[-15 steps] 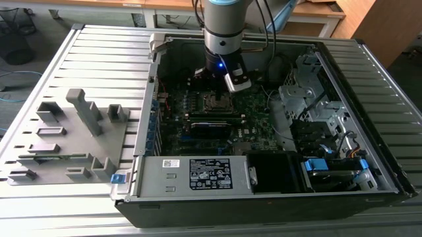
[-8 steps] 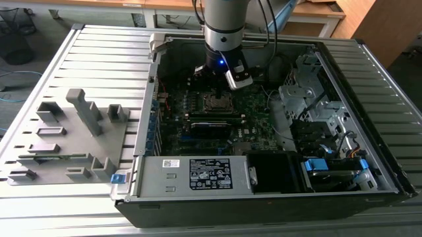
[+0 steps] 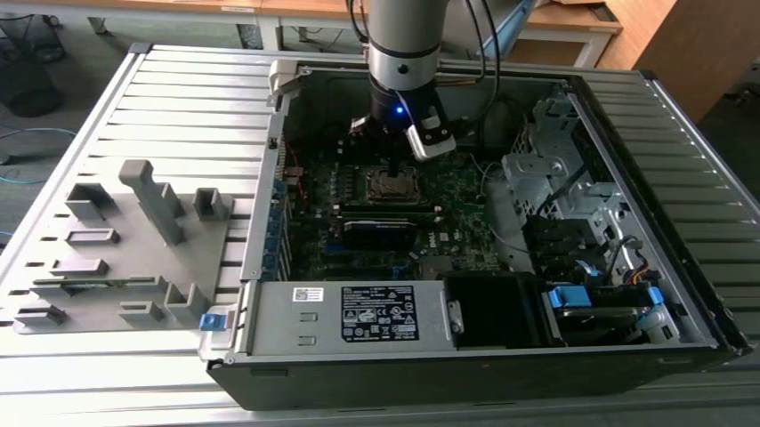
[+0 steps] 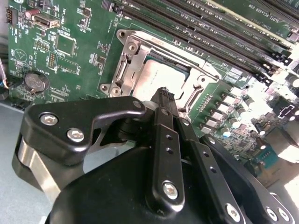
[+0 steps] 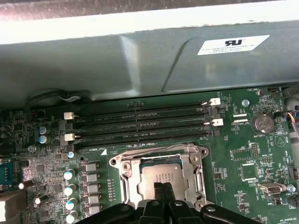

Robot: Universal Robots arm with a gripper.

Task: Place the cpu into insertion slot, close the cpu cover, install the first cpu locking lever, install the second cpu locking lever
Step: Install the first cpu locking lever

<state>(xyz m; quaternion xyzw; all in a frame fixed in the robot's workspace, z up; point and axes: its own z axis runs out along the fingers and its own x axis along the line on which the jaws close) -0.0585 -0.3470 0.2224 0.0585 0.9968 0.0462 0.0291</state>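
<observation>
The cpu (image 5: 164, 176), a flat silver-tan square, lies in the insertion slot (image 5: 154, 164) on the green motherboard (image 4: 70, 28). The silver cpu cover (image 5: 122, 169) frames it and looks lowered, the chip (image 4: 154, 77) showing through its window. My gripper (image 4: 164, 94) is shut, its two black fingers pressed together with nothing seen between them. The tips stand right at the chip's near edge (image 5: 161, 186). I cannot tell whether they touch it. In the exterior view the gripper (image 3: 393, 171) hangs straight over the socket (image 3: 392, 187) inside the open computer case.
Long black memory slots (image 5: 140, 123) run beside the socket, with the grey case wall (image 5: 140, 60) behind them. Drive cages and cables (image 3: 558, 196) fill the exterior view's right. A power supply (image 3: 344, 313) sits in front. A grey parts fixture (image 3: 119, 240) stands outside the case.
</observation>
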